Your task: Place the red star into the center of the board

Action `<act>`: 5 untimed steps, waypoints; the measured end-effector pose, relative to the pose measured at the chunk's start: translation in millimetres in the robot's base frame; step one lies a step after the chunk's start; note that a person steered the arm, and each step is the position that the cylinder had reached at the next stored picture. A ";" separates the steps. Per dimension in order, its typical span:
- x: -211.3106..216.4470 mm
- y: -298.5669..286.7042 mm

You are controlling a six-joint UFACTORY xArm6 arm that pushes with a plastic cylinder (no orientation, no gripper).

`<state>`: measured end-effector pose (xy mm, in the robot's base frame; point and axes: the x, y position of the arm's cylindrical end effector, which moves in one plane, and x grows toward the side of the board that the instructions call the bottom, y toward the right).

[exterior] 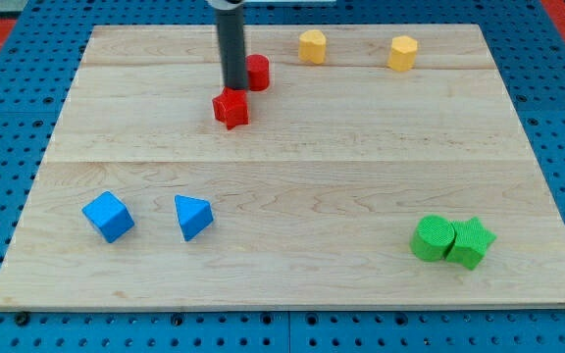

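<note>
The red star [231, 108] lies on the wooden board [292, 186], up and left of the board's middle. My tip [233, 88] stands right at the star's top edge, touching it or nearly so. A second red block [258, 72], roundish, sits just to the right of the rod and is partly hidden by it.
Two yellow blocks [312, 46] [403, 53] sit near the view's top. A blue cube [108, 217] and a blue triangular block [193, 217] lie at the lower left. A green cylinder [432, 238] and a green star [470, 242] touch at the lower right.
</note>
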<state>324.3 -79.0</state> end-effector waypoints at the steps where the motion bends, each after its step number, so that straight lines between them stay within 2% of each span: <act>1: 12.1 -7.8; 3: 41.3 -49.7; 5: 72.7 41.0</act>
<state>397.0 -38.0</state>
